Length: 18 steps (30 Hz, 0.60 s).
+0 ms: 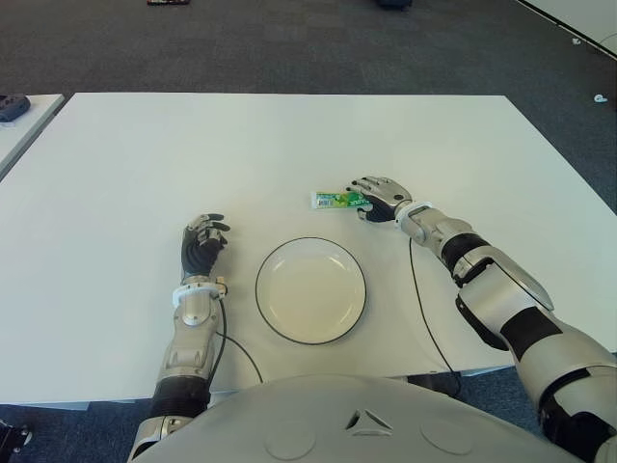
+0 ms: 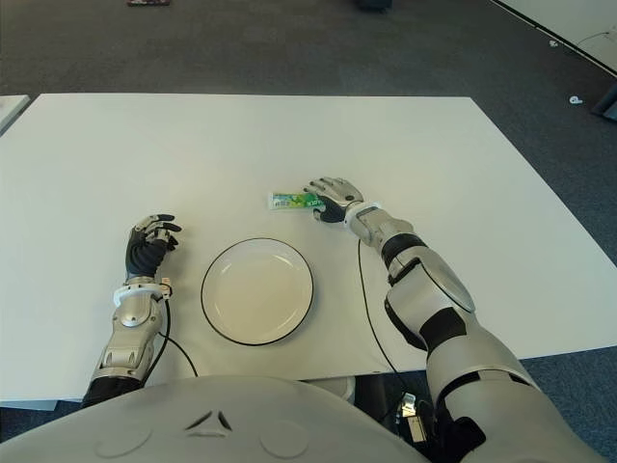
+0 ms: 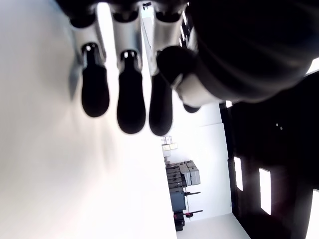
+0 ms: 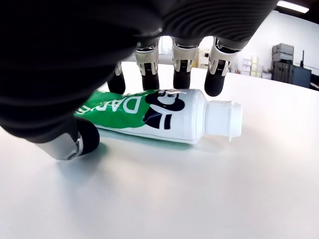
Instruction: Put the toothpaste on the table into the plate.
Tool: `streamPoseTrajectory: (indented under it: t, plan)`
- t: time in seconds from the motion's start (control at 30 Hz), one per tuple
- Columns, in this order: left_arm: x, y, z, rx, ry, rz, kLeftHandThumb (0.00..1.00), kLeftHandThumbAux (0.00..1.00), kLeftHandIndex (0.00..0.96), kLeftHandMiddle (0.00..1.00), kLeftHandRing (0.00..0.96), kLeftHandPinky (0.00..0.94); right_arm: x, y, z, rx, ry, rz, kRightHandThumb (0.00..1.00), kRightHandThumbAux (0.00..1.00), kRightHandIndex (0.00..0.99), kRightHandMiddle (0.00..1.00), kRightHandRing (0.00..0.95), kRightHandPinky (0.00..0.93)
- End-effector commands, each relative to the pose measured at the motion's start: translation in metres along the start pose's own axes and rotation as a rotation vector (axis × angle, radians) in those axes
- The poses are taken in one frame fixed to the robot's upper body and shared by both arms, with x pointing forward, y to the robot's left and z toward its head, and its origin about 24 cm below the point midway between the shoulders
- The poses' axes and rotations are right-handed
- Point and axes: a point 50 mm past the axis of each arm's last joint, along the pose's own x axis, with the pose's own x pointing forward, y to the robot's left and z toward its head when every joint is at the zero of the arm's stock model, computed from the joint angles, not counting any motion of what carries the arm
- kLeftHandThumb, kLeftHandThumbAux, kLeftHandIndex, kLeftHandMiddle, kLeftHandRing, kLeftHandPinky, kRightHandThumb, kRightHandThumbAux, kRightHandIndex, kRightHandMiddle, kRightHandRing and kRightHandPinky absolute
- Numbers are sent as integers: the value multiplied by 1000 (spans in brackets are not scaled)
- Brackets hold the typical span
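A green and white toothpaste tube (image 1: 333, 200) lies flat on the white table (image 1: 193, 154), just beyond the empty white plate (image 1: 310, 289) with a dark rim. My right hand (image 1: 378, 200) is over the tube's right end. Close up, its fingertips (image 4: 149, 79) come down behind the toothpaste tube (image 4: 149, 114) and the thumb (image 4: 82, 142) is at its near side, so the hand is open around it while the tube still lies on the table. My left hand (image 1: 202, 241) shows left of the plate, fingers (image 3: 130, 99) relaxed and holding nothing.
A dark object (image 1: 10, 104) sits on a second table at the far left. A black cable (image 1: 424, 299) runs from my right wrist over the table's front edge. Dark carpet surrounds the table.
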Motion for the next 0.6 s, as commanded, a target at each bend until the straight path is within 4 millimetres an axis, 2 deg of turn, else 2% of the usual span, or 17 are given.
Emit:
streamPoseTrajectory:
  t: [0.03, 0.1, 0.33, 0.53, 0.6]
  plan:
    - [-2, 0, -5, -1, 28, 14, 831, 683, 390, 505, 638, 602, -7, 23, 2, 5, 11, 66, 513, 553, 0, 0, 0, 52]
    - [-2, 1, -5, -3, 27, 13, 831, 683, 390, 505, 639, 604, -8, 25, 0, -6, 23, 67, 509, 571, 0, 0, 0, 108]
    - [-1, 1, -5, -3, 27, 14, 831, 683, 390, 503, 638, 601, -8, 25, -1, -28, 35, 57, 493, 614, 0, 0, 29, 149]
    - [-1, 2, -5, 1, 31, 18, 831, 683, 389, 502, 637, 598, -6, 21, 0, -28, 30, 28, 487, 636, 16, 64, 103, 197]
    - [-1, 3, -5, 1, 31, 18, 831, 684, 389, 501, 636, 597, -6, 20, 0, -20, 27, 12, 481, 643, 51, 112, 152, 234]
